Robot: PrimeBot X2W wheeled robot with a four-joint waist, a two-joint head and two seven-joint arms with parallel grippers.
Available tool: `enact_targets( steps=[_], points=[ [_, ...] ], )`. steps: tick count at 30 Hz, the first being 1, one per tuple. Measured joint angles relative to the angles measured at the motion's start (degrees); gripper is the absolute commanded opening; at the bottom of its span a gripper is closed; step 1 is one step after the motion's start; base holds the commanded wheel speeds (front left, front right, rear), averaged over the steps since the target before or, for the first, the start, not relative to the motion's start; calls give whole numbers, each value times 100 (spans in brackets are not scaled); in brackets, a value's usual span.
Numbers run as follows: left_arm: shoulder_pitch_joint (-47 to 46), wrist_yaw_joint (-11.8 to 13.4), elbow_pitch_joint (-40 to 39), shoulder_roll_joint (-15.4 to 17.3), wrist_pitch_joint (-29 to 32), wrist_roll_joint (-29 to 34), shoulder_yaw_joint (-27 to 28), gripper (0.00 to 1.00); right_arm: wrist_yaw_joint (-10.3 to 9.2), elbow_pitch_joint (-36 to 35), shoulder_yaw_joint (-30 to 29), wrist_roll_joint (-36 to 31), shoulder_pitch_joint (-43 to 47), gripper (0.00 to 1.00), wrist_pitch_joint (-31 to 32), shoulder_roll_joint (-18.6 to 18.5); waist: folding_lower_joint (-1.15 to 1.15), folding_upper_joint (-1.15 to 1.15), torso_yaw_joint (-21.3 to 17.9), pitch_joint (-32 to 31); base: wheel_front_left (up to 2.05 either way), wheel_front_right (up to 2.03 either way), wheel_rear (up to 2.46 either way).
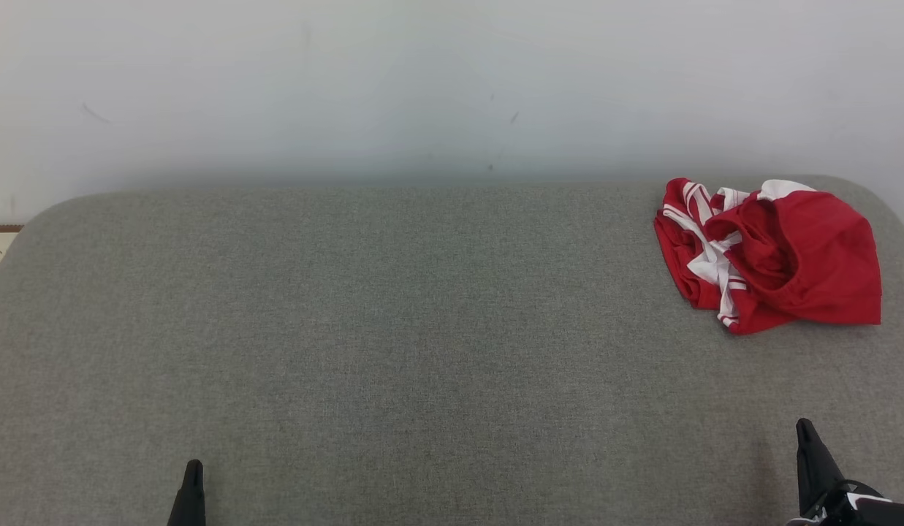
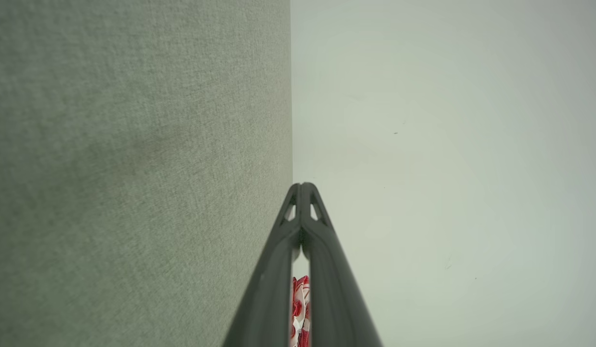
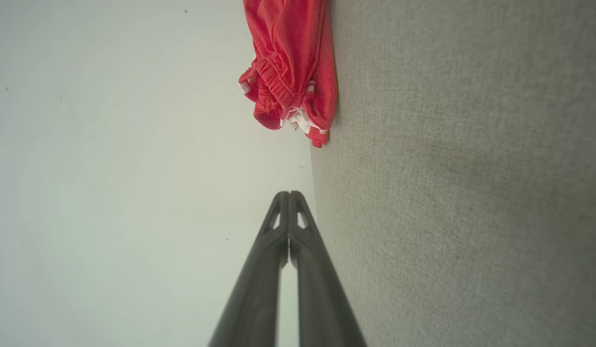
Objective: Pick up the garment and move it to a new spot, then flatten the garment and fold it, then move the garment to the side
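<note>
A: Where's the trouble likely to come from?

B: From where the garment (image 1: 773,256) lies. It is a crumpled red-and-white heap at the far right corner of the grey tabletop (image 1: 422,329), close to the rounded edge and the wall (image 1: 422,88). I judge that a push instead of a pinch could shove it over that edge.

A: And the tools?

B: Both have their fingers pressed together and hold nothing. The left tool (image 1: 193,475) sits at the near left, well apart from the cloth. The right tool (image 1: 806,432) is at the near right, nearer but not touching. If either reaches the heap without spreading first, it will only nudge the fabric.

A: Anything else?

B: A pinch on one loose layer could lift just that fold, so the rest trails and snags.

A: What can't you make out?

B: What kind of garment it is. The right wrist view shows a gathered band, perhaps a waistband, but I cannot say. Its underside and inner folds are hidden. The head view cuts off both arms at its bottom edge, and the left wrist view catches only a sliver of red between the fingers.
</note>
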Motion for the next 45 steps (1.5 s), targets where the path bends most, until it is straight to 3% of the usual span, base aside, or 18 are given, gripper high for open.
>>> enact_targets(
  steps=[45],
  points=[
    [-1, -1, 0, -1, 1, 0, 2, 0, 0, 2, -42, -14, -9, 0, 42, 26, 0, 0, 0, 0, 0, 0, 0]
  ],
)
